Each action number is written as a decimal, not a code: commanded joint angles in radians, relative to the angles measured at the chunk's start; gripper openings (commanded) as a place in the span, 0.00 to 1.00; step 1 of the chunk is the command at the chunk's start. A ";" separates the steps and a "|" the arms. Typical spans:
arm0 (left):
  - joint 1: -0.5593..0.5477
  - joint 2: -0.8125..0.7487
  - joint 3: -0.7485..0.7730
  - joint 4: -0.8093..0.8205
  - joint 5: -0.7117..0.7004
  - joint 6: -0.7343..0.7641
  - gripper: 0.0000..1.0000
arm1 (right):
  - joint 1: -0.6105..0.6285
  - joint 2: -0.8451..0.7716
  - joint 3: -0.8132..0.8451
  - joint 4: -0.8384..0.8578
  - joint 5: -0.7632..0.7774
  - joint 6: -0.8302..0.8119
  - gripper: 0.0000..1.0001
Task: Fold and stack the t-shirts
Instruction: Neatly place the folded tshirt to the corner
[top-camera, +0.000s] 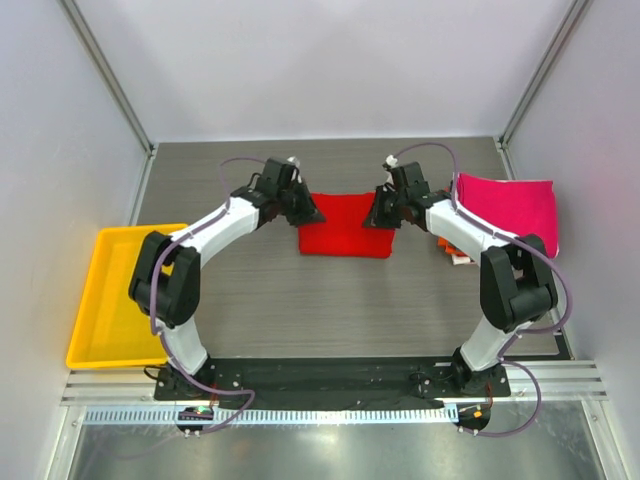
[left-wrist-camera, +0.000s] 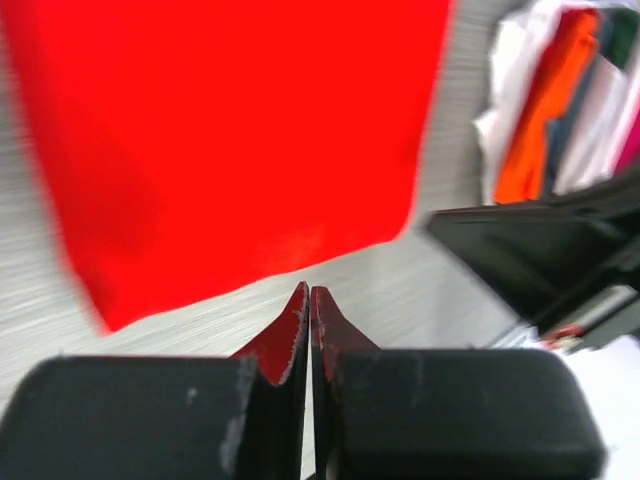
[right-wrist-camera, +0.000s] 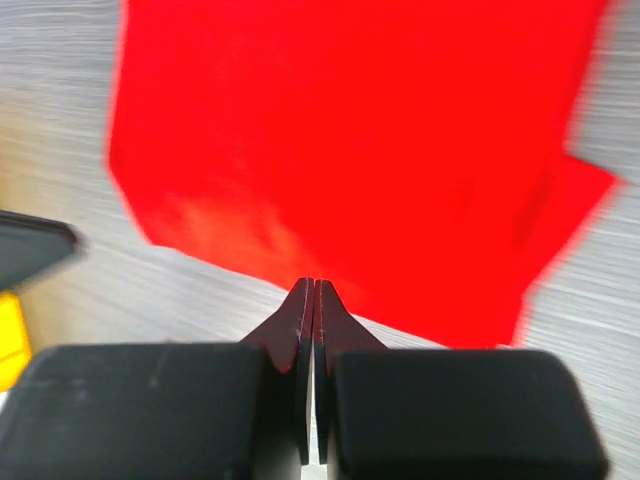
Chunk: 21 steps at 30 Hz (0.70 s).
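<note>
The bright red t-shirt (top-camera: 345, 226) lies folded flat at the table's middle. It fills the left wrist view (left-wrist-camera: 240, 140) and the right wrist view (right-wrist-camera: 350, 150). My left gripper (top-camera: 306, 212) is at its left edge, shut and empty (left-wrist-camera: 310, 292), its tips just short of the cloth. My right gripper (top-camera: 380, 216) is at the shirt's right edge, shut (right-wrist-camera: 314, 284), its tips at the hem with no cloth seen between them. A folded magenta-pink t-shirt (top-camera: 510, 210) tops a stack at the right. The orange t-shirt (left-wrist-camera: 545, 110) and the white t-shirt (left-wrist-camera: 505, 80) show in that stack.
A yellow plastic tray (top-camera: 118, 300) stands at the table's left edge; its corner shows in the right wrist view (right-wrist-camera: 8, 345). The right arm's black body (left-wrist-camera: 530, 255) is close beside the left gripper. Grey walls enclose the table.
</note>
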 joint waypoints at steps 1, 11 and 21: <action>-0.012 0.068 0.076 -0.028 0.044 -0.031 0.00 | 0.031 0.058 0.062 -0.012 -0.052 0.041 0.01; 0.068 0.257 0.018 -0.017 0.084 0.007 0.00 | -0.024 0.198 0.036 -0.040 0.026 0.006 0.01; 0.072 0.182 -0.098 -0.076 -0.081 0.069 0.00 | -0.063 0.092 -0.020 -0.118 0.213 0.001 0.01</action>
